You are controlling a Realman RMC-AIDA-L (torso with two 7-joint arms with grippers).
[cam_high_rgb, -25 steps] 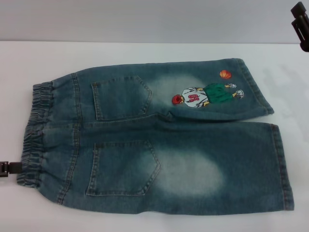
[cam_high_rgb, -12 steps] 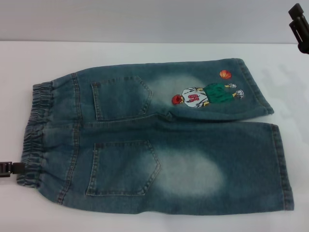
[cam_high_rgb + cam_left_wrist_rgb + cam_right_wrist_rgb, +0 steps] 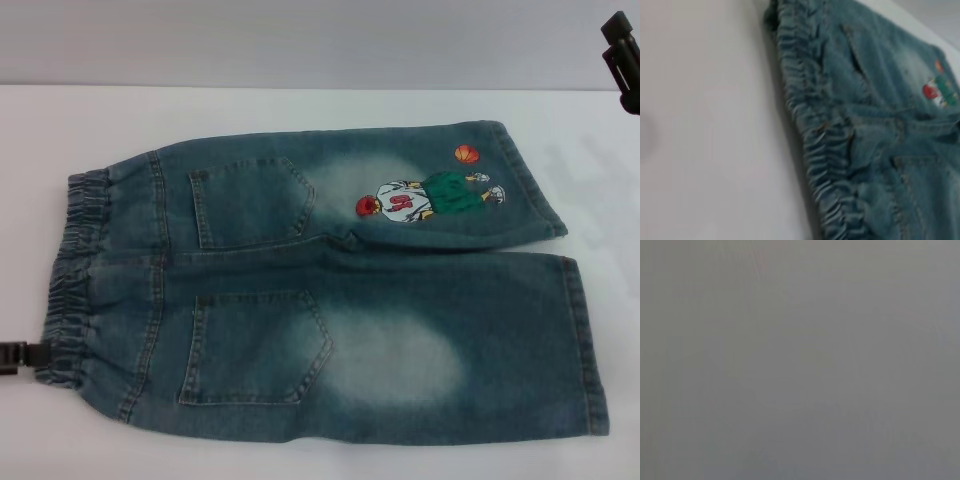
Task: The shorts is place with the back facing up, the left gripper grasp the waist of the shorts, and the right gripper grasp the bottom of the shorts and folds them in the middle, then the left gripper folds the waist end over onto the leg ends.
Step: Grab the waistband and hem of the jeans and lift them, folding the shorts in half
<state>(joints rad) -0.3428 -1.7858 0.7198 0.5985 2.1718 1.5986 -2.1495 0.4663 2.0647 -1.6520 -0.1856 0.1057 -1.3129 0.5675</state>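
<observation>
Denim shorts (image 3: pixel 330 290) flat on white table (image 3: pixel 300 110), back up, waist (image 3: pixel 75 280) left, left gripper (image 3: pixel 22 354) touching near waist corner, right gripper (image 3: pixel 624 60) far right, grips cannot be told.

Faded, bleached denim shorts (image 3: pixel 330 290), puckered elastic waist (image 3: pixel 75 275), embroidered patch (image 3: pixel 425 195); smooth matt white table (image 3: pixel 300 110)

The left gripper (image 3: pixel 22 353) is seen low at the left edge of the head view, only a black tip showing, tilted down and pointing inward. The right gripper (image 3: pixel 622 60) is held high at the far right corner, black parts just in view. How open either gripper is cannot be told.
</observation>
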